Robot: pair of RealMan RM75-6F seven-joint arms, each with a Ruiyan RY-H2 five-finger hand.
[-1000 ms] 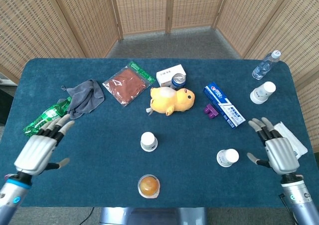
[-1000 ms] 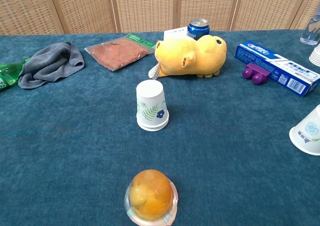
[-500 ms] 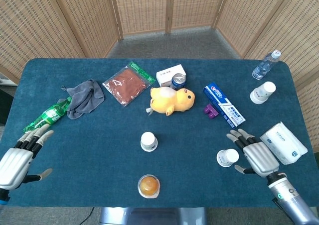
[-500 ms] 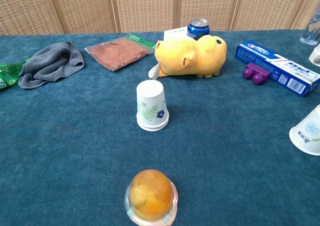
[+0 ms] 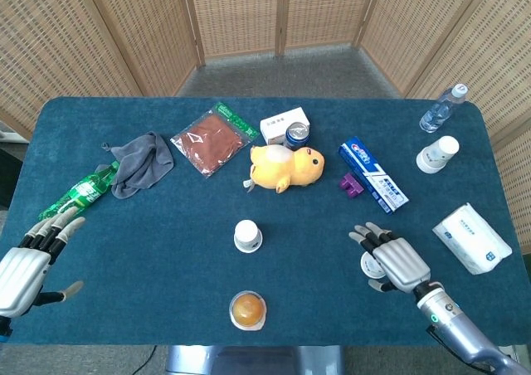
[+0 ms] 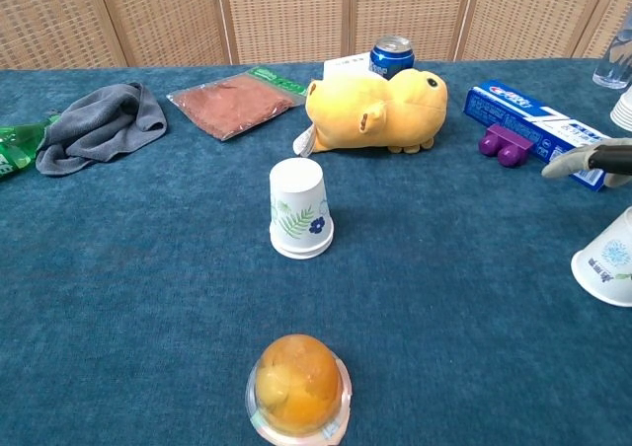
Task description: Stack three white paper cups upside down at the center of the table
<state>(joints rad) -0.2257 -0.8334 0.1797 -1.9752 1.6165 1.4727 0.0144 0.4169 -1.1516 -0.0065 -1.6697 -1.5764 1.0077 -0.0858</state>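
Three white paper cups on the blue surface [image 5: 166, 250], none stacked yet. One upside down at the centre [image 5: 247, 235], just behind a jelly cup [image 5: 248, 309]. A second, also upside down, near the right front edge [image 6: 606, 260], mostly hidden in the head view beneath the right hand [image 5: 392, 260]. A third far off at the right rear [image 5: 437, 153], close to a water bottle [image 5: 442, 108].

Right hand over that second cup, fingers spread and reaching past it, nothing gripped so far. Left hand [image 5: 27, 261] raised at the left front edge, fingers wide apart, empty.

Likely the first pickup, just beginning. Next, probably: lowering and closing around the second cup's wall without crushing it, lifting, then carrying it rim-down over the centre cup.
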